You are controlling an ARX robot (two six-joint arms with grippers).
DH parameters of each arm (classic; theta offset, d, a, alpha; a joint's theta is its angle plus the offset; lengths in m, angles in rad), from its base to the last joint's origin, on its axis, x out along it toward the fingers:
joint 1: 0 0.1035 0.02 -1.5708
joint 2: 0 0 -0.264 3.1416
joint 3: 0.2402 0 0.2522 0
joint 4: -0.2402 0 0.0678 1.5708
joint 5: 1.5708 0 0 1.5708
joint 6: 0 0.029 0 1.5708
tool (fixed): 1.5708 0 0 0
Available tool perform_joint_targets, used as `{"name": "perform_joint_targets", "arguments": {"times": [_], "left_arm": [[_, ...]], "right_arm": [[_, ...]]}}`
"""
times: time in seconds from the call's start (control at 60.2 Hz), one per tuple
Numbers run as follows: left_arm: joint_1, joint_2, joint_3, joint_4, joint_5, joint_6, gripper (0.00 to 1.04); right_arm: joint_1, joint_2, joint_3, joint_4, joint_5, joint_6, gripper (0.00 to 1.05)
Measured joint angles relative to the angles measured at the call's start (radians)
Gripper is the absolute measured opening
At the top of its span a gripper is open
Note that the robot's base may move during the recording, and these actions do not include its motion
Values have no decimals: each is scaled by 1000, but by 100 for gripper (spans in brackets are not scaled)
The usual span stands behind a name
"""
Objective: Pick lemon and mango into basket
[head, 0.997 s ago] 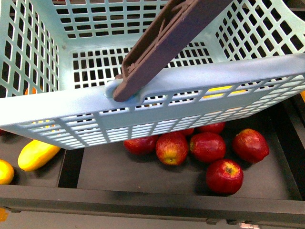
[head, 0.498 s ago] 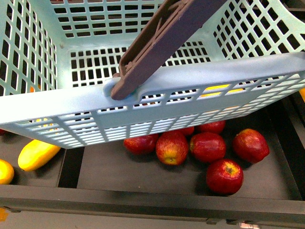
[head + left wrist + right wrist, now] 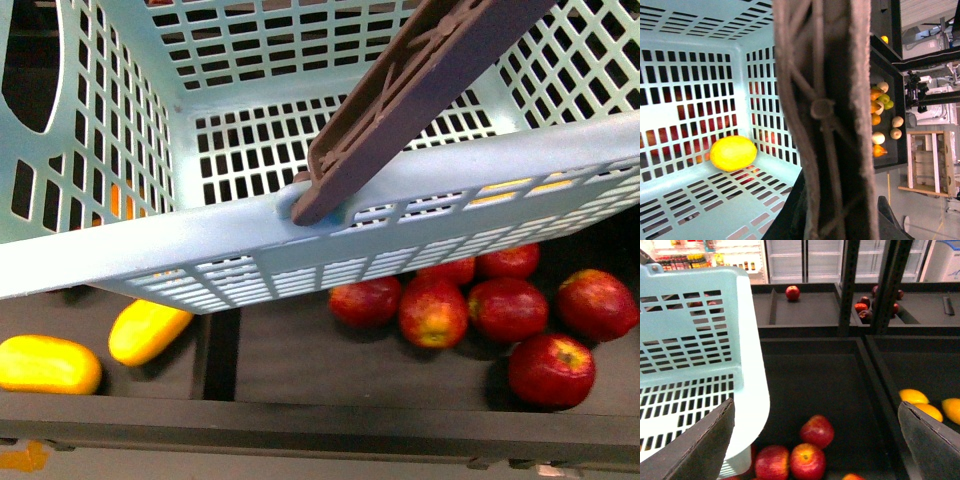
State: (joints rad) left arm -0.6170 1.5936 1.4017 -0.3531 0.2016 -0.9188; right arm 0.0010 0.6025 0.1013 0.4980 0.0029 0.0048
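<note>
**Basket Hanging Over the Tray, Lemon Inside**

The left hand point(image 3: 840, 220) is gripping the brown handle point(image 3: 400, 100) of the basket point(image 3: 150, 255). Its dark fingers are showing on either side of the handle in the left wrist view. The basket is hanging tilted above a dark tray point(image 3: 300, 350).

The lemon point(image 3: 733, 153) is lying on the basket floor, against a slotted wall and near one corner.

The right hand point(image 3: 815, 405) is standing wide open and holding nothing, beside the basket's outer wall and above the tray.

Red apples point(image 3: 433, 312) are lying clustered toward the right edge of the tray, partly under the basket's near wall. Two elongated yellow fruits point(image 3: 148, 330) are lying in the neighbouring left compartment, near its front edge.
</note>
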Motion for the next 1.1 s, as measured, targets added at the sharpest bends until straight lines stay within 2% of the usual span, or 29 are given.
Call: {"name": "perform_joint_targets", "arguments": {"times": [1.096], "left_arm": [[6, 6, -1, 0, -11, 5, 5]], "right_arm": [[0, 0, -2, -1, -2, -1, 96]]}}
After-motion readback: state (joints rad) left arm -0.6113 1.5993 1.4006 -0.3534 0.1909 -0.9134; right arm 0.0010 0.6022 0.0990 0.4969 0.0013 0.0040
